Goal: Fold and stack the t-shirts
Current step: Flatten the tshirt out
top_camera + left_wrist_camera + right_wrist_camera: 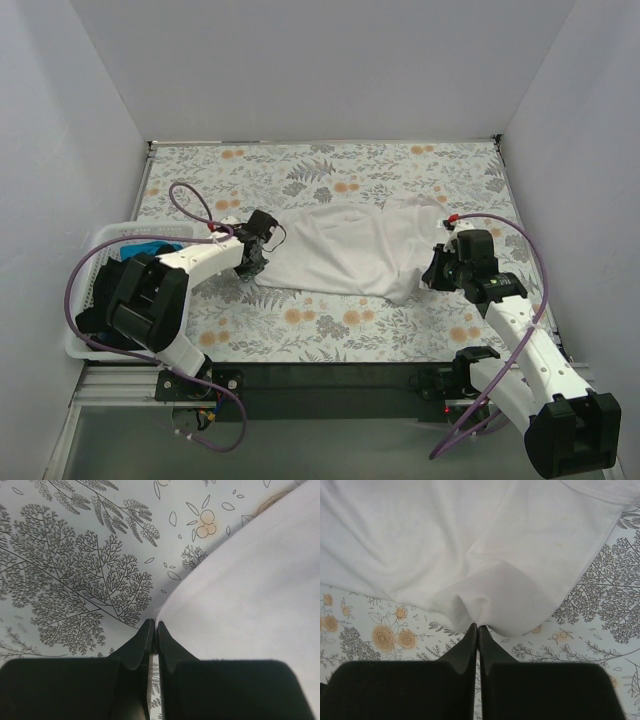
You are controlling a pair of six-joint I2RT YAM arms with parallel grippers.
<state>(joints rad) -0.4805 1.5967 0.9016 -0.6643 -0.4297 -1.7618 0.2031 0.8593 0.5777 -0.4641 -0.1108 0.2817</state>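
Note:
A white t-shirt [340, 250] lies spread across the middle of the floral tablecloth [330, 325]. My left gripper [250, 262] is at its left edge. In the left wrist view that gripper [154, 625] is shut, its tips pinching the edge of the white t-shirt [250, 580]. My right gripper [432, 270] is at the shirt's right end. In the right wrist view it [478, 626] is shut on a puckered fold of the white t-shirt [470, 545]. A bright blue t-shirt [150, 247] and a black t-shirt [105, 290] lie in the basket.
A white slotted basket [110, 233] stands at the table's left edge, beside the left arm. White walls close in the table at the back and on both sides. Purple cables loop off both arms.

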